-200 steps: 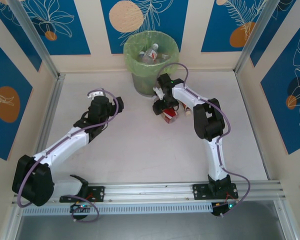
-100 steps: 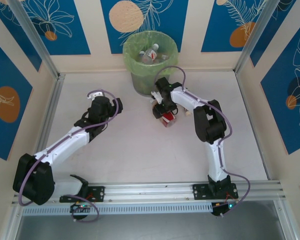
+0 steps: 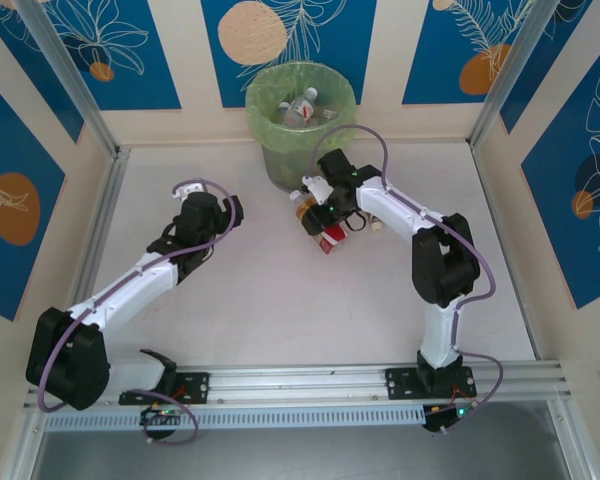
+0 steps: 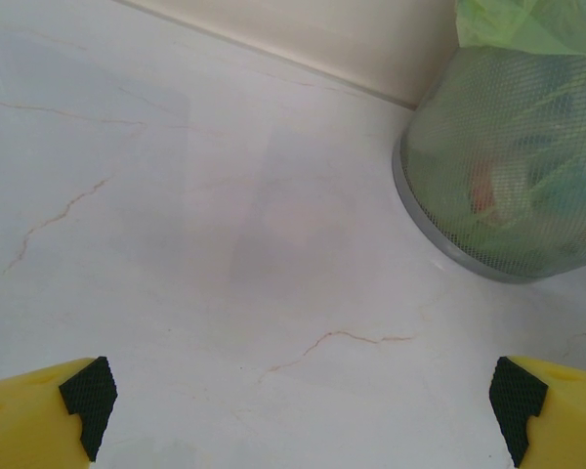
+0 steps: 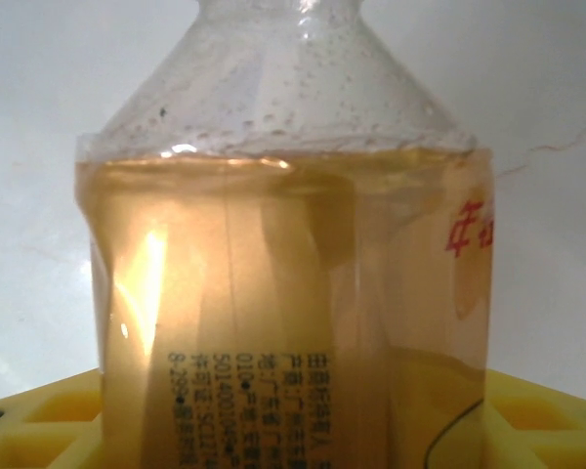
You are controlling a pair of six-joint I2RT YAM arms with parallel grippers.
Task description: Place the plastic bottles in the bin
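Note:
The bin [image 3: 280,160], a grey mesh wastebasket with a yellow-green bag, stands at the back wall with clear plastic bottles [image 3: 302,106] inside. In the left wrist view the bin [image 4: 508,186] is at the upper right. My right gripper [image 3: 316,207] is just in front of the bin, shut on an amber bottle [image 3: 302,208]. In the right wrist view that amber bottle [image 5: 283,293] stands between the yellow fingers [image 5: 49,425] of my right gripper [image 5: 293,435]. Part of this bottle [image 3: 330,239] is red. My left gripper [image 3: 231,212] is open over bare table, wide apart in its wrist view [image 4: 301,410].
Another small bottle's white cap [image 3: 376,225] peeks out from behind the right arm. Blue-patterned walls and metal posts enclose the white table [image 3: 280,300]. The arm bases sit on a rail [image 3: 300,382] at the near edge.
The right gripper's jaws have closed on the amber bottle and its wrist has turned and shifted slightly left toward the bin. The left arm has stayed put.

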